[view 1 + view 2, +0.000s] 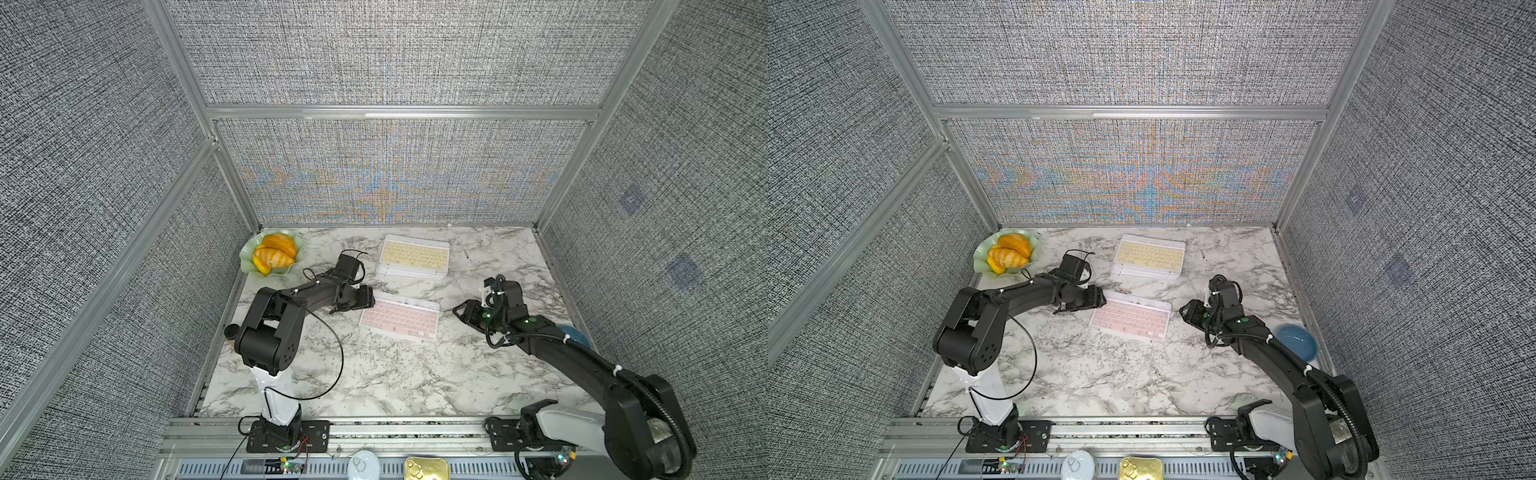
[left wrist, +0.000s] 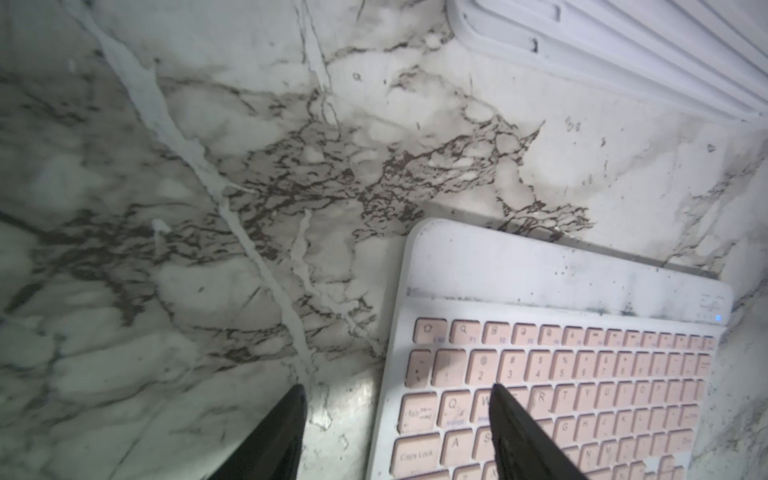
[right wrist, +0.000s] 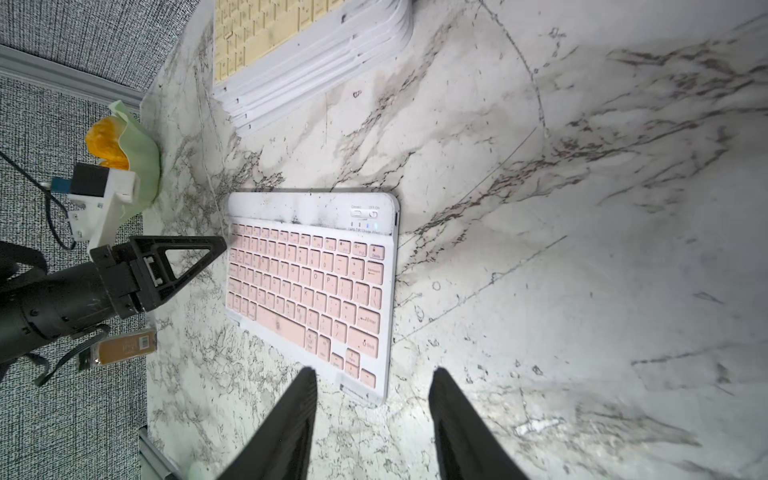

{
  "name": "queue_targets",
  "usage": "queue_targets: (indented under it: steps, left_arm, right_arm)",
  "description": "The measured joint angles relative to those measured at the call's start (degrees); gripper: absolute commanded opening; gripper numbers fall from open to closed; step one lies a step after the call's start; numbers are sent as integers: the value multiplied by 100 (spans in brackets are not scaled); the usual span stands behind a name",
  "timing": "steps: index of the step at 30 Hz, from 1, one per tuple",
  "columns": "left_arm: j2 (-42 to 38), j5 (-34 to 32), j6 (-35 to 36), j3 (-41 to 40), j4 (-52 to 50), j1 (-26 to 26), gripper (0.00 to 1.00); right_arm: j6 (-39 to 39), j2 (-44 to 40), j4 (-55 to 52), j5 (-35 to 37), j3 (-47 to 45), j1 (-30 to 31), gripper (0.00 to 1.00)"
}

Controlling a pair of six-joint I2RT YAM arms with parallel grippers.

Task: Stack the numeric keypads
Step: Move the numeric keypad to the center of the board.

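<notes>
Pink keypad [image 1: 400, 320] out alone, stack [image 1: 411, 271] sitting behind it.
Pink keys up, white frame smudged, it lies flat and slightly skewed, apart from the stack; there a yellow keypad [image 1: 414, 253] tops the white-edged pile, edges stepped, not flush.

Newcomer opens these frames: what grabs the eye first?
A lone pink keypad lies mid-table, flanked by the left gripper and right gripper, both open. Behind it stands a white-edged stack topped by a yellow keypad; a green dish of orange fruit brightens the far-left corner.
</notes>
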Motion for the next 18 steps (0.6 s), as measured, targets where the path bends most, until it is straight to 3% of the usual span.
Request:
queue_targets:
  steps: [18]
  left_arm:
    - [-431,411,-317,-717,654,-1058,70]
  right_arm:
    - [-264,70,-323,297,-170,76,49]
